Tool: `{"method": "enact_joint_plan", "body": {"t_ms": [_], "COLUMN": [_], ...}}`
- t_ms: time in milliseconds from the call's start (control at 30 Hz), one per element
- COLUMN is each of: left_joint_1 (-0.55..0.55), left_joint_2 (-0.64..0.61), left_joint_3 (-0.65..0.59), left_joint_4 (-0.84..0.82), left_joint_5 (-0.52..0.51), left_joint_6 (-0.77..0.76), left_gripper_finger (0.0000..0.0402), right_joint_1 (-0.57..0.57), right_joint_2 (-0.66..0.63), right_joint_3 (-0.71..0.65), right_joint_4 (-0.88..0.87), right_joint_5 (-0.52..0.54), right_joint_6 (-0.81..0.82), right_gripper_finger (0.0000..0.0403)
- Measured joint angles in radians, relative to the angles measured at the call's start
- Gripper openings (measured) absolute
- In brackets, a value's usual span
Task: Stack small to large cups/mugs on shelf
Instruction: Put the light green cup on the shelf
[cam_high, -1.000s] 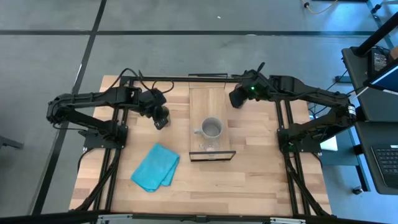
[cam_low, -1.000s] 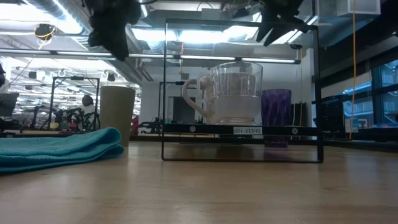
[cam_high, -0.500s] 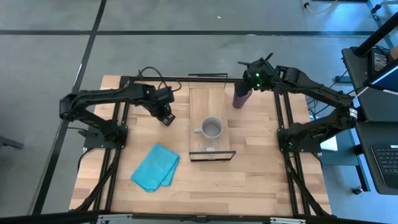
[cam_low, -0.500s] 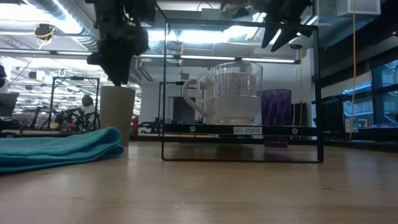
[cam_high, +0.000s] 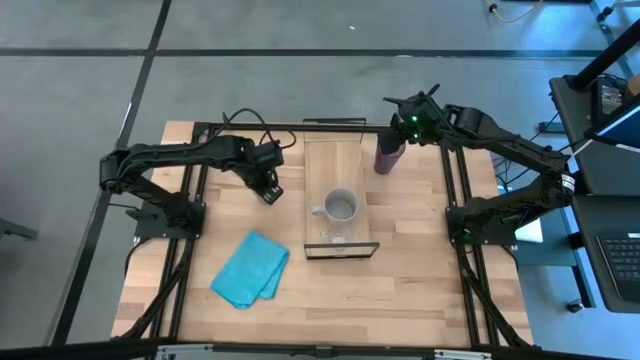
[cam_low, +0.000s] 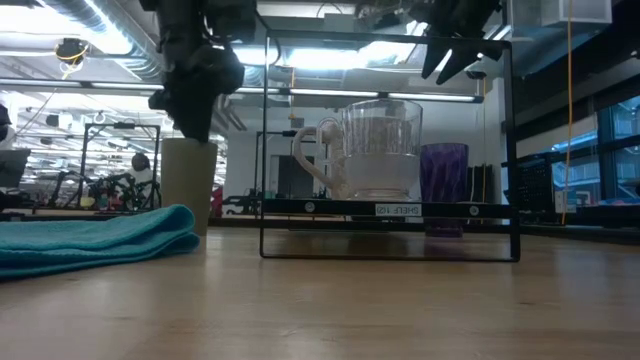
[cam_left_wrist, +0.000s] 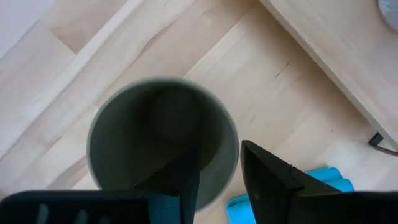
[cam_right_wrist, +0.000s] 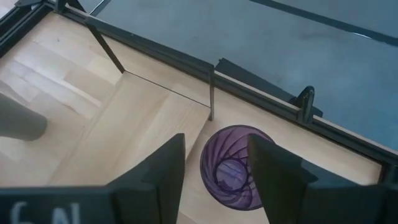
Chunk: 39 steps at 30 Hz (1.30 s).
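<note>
Step in hand: L gripper (cam_left_wrist: 217, 177) over olive cup (cam_left_wrist: 163, 140) on counter, left of shelf (cam_high: 325, 160); fingers apart, straddling rim. Next: drop, clamp. R gripper (cam_right_wrist: 214, 165) fingers apart over purple tumbler (cam_right_wrist: 237, 167), right of shelf. Count: 4 vessels; grey mug (cam_high: 340, 208) & glass (cam_low: 382, 150) on shelf.

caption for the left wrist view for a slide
Left gripper open, straddling the rim of the dark olive-brown cup on the table.

High overhead, low table-level; both share shelf (cam_high: 339, 205); 2 wrists face down.
</note>
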<state>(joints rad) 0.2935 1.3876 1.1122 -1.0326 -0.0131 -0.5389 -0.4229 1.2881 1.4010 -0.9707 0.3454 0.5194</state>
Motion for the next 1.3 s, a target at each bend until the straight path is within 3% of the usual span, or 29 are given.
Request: {"method": "enact_joint_plan", "body": {"t_ms": [800,967,1167,1300], "left_joint_1": [-0.002,-0.002,-0.002,-0.007], "left_joint_2": [0.077,0.077,0.077,0.077], "left_joint_3": [0.000,0.000,0.000,0.056], "left_joint_4": [0.032,0.028,0.030,0.001], "left_joint_5": [-0.034,-0.045,-0.028,-0.039], "left_joint_6": [0.100,0.100,0.112,0.134], "left_gripper_finger": [0.0108,0.0082,0.0013,0.0007], "right_joint_1": [-0.001,-0.001,-0.001,-0.001], "right_joint_2": [0.000,0.000,0.000,0.000], "right_joint_3": [0.000,0.000,0.000,0.000], "right_joint_4": [0.000,0.000,0.000,0.000], "right_joint_5": [0.027,0.028,0.028,0.028], "right_joint_6": [0.003,-0.001,-0.002,-0.003], "right_gripper_finger": [0.0174,0.0174,0.0174,0.0174]}}
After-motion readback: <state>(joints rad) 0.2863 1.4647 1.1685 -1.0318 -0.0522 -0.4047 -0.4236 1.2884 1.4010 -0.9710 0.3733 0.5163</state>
